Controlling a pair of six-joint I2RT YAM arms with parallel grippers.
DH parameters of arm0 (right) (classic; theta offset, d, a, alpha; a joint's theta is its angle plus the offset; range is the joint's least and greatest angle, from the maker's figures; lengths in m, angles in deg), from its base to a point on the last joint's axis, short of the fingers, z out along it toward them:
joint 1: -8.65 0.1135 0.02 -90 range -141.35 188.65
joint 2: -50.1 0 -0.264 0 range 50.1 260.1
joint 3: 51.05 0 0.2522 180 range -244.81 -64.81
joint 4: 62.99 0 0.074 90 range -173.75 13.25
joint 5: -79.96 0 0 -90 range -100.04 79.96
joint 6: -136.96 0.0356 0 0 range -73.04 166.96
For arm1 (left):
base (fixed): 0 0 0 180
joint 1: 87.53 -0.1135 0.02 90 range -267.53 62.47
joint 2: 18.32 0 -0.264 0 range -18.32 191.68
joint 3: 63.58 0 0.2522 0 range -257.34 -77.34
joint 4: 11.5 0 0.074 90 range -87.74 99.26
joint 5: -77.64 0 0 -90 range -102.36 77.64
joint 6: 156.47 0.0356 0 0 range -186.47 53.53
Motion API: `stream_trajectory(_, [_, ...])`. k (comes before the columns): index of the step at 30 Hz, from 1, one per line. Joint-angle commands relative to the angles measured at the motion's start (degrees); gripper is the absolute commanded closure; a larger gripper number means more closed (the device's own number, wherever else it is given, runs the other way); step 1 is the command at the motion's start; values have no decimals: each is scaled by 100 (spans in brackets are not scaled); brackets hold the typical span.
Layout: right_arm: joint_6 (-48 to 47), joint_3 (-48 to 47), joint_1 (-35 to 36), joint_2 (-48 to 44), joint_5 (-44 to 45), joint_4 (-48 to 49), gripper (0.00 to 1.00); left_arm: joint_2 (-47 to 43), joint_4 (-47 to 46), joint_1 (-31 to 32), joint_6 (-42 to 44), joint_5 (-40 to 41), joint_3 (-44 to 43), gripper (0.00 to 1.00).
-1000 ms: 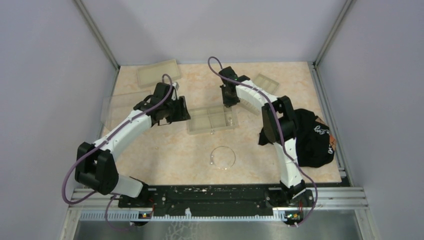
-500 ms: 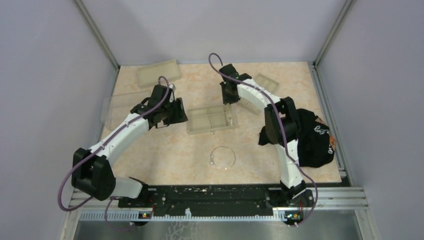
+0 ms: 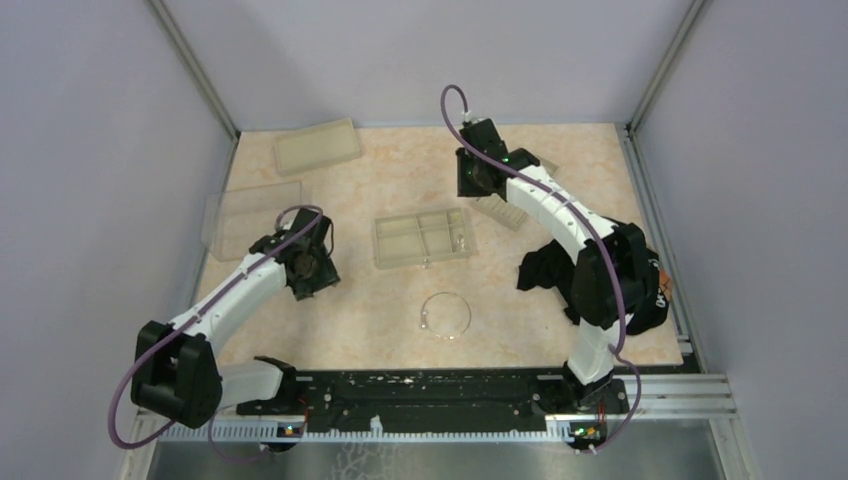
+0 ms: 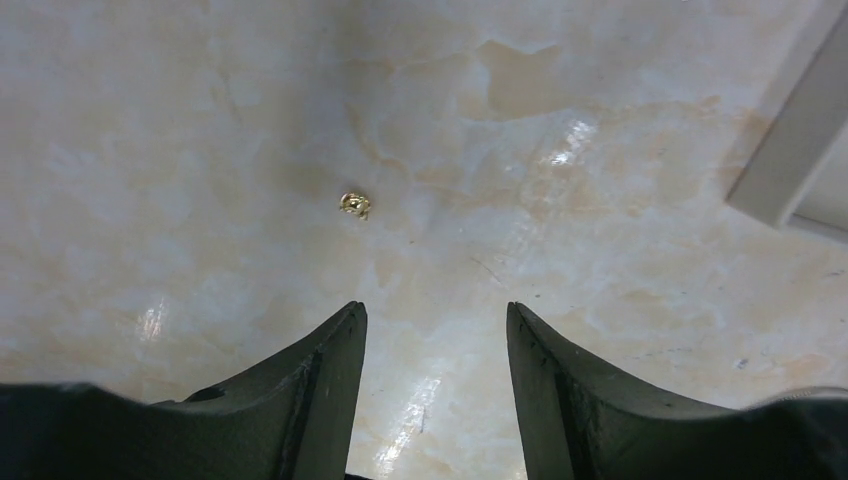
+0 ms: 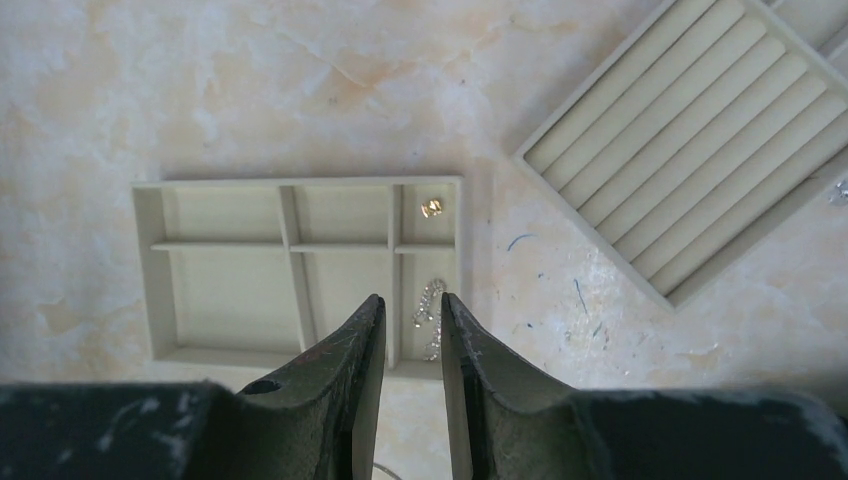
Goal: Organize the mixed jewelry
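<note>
A thin silver wire hoop [image 3: 445, 316] lies on the table's near middle. A tiny gold bit [image 4: 354, 205] lies on the bare table just ahead of my left gripper [image 4: 435, 310], which is open and empty; the top view shows this gripper [image 3: 308, 276] left of the hoop. The beige compartment tray [image 3: 378, 243] sits mid-table. In the right wrist view the tray [image 5: 300, 183] holds a gold bit [image 5: 431, 208] and a short silver chain [image 5: 430, 305] in its right-hand compartments. My right gripper [image 5: 412, 298] hangs above the tray, its jaws a little apart and empty. In the top view it [image 3: 473, 182] is behind the tray.
A ridged beige tray [image 5: 690, 140] lies right of the compartment tray, with a small silver bit [image 5: 838, 192] at its edge. A flat translucent tray lies far left, and a beige tray at the back left. A black cloth [image 3: 625, 285] lies at the right edge. Grey walls enclose the table.
My left arm has pulled back from beside the compartment tray toward the near left. My right arm has drawn back from the tray toward the far right.
</note>
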Motion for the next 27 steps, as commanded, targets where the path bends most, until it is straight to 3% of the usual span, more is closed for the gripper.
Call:
stream_trajectory(1, [98, 107, 43, -40, -54, 96, 73, -31, 393, -209, -937, 157, 239, 40])
stream_trajectory(9, [82, 28, 39, 38, -143, 100, 73, 22, 156, -656, -918, 87, 449, 41])
stream_trajectory(15, [75, 57, 43, 90, -256, 96, 73, 94, -561, -1001, -1013, -269, 938, 43])
stream_trajectory(27, [91, 115, 52, 18, -196, 48, 73, 563, -1092, -1076, -1206, -220, 944, 48])
